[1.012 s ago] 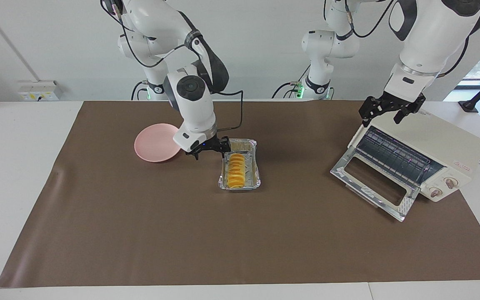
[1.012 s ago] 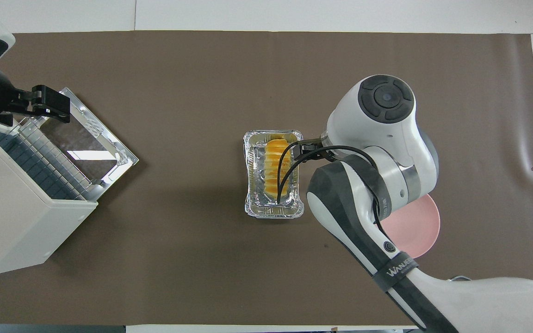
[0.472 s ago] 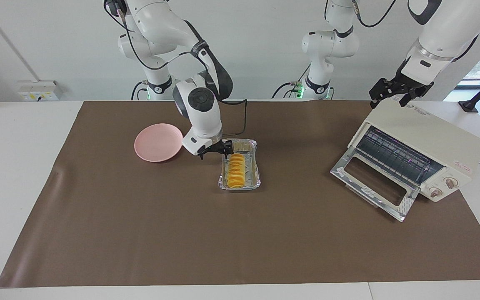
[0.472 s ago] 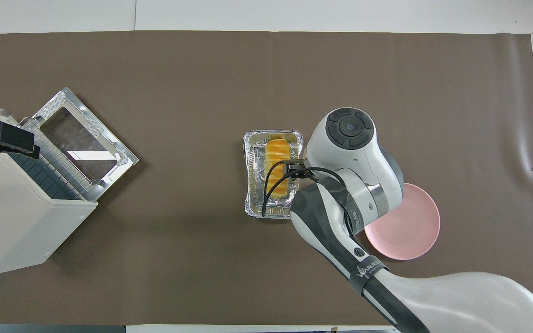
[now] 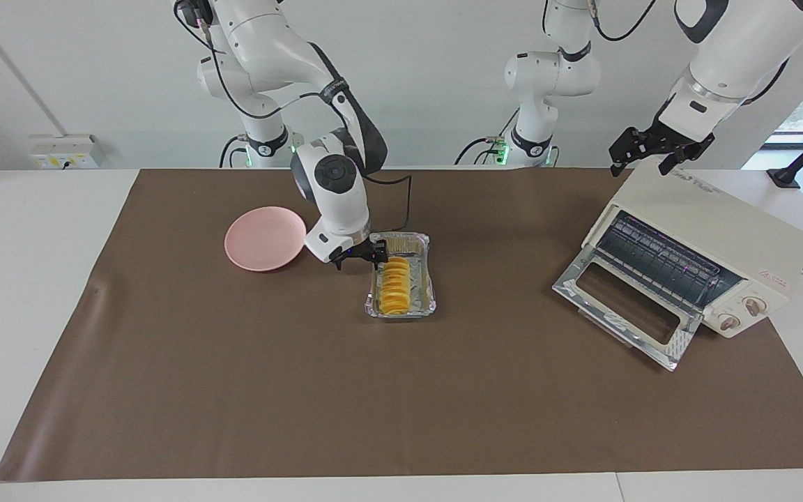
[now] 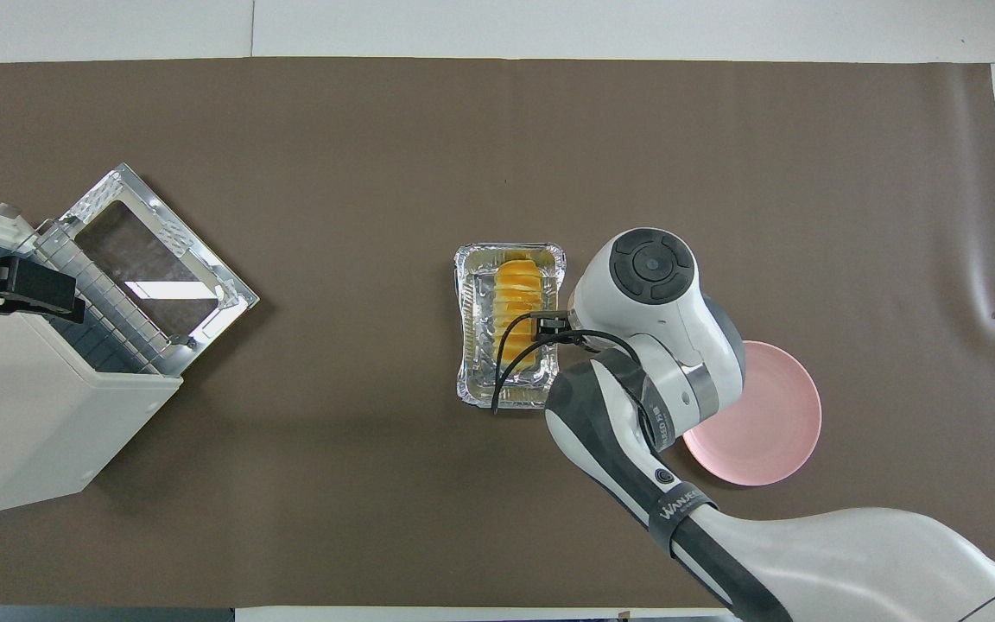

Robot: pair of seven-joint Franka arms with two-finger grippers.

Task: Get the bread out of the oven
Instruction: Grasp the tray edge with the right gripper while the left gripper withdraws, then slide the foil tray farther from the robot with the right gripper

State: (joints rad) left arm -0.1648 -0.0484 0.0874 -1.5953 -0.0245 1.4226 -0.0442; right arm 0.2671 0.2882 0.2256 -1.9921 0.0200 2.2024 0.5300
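Observation:
The bread [image 5: 395, 285], an orange-yellow ridged loaf, lies in a crinkled foil tray [image 5: 430, 280] on the brown mat, outside the oven; it also shows in the overhead view [image 6: 516, 302]. The cream-white oven [image 5: 722, 226] stands at the left arm's end, with its glass door [image 5: 621, 307] dropped open and its wire rack bare. My right gripper [image 5: 358, 259] is open and empty, low beside the middle of the tray's long side, on the plate's side. My left gripper [image 5: 642, 159] is open and empty, in the air over the oven's top edge.
A round pink plate [image 5: 264, 238] lies beside the tray, toward the right arm's end. The brown mat [image 5: 304, 390] covers most of the table. The right arm's elbow hangs over part of the plate in the overhead view [image 6: 636, 415].
My left gripper has shifted level above the oven. My right gripper has shifted slightly along the tray's side. The bread and tray have not moved.

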